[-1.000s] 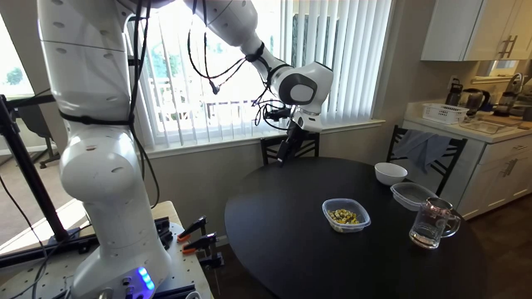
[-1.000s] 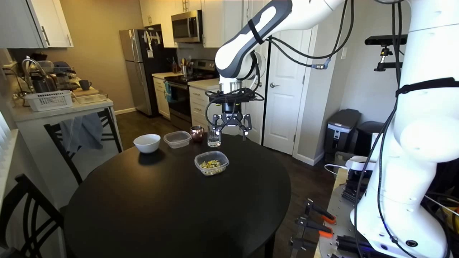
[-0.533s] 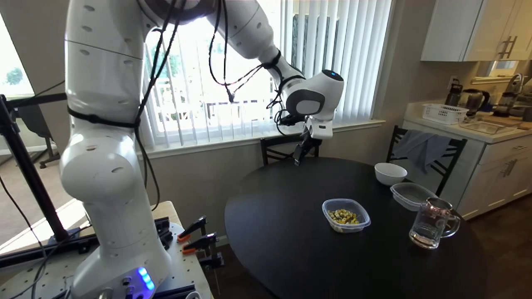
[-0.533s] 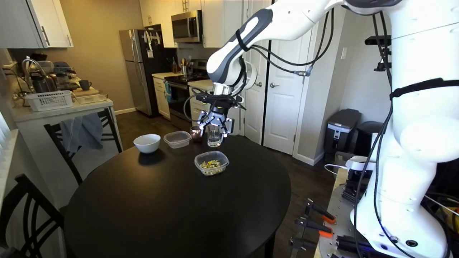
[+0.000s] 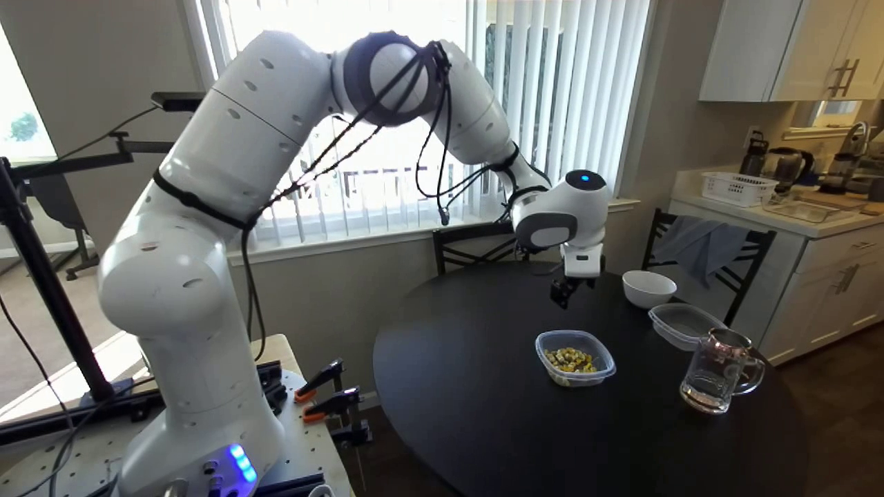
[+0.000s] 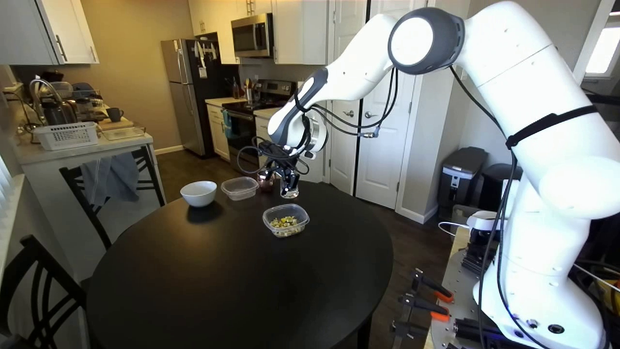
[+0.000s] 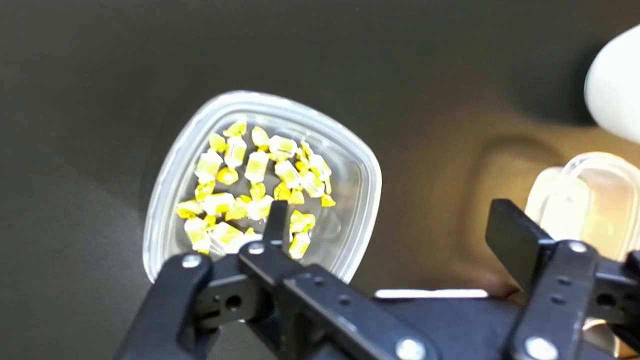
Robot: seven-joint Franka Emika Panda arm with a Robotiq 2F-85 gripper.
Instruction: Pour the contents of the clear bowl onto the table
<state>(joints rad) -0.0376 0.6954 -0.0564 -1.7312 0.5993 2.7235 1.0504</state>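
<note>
The clear bowl [image 5: 595, 347] is a small squarish transparent container, upright on the black round table [image 5: 476, 331]. It also shows in an exterior view [image 6: 269, 214] and the wrist view [image 7: 371, 192]. The contents [image 5: 570, 359] are yellow and whitish wrapped pieces inside it, clearest in the wrist view [image 7: 257, 167]. My gripper [image 5: 563, 293] is above the table, apart from the bowl. In the wrist view the gripper [image 7: 390, 217] is open with nothing between its fingers. One finger overlaps the bowl in that view; the other lies beyond the rim.
A white bowl [image 5: 648, 288], an empty clear container [image 5: 684, 326] and a glass mug [image 5: 706, 386] stand on the table. A copper mug [image 6: 264, 182] is beside the glass mug, which my gripper partly hides. Chairs [image 6: 43, 291] stand around the edge.
The arm has reached forward and lowered. My gripper has come down over the table, nearer to the clear bowl, and has turned. The bowl and other objects have not moved.
</note>
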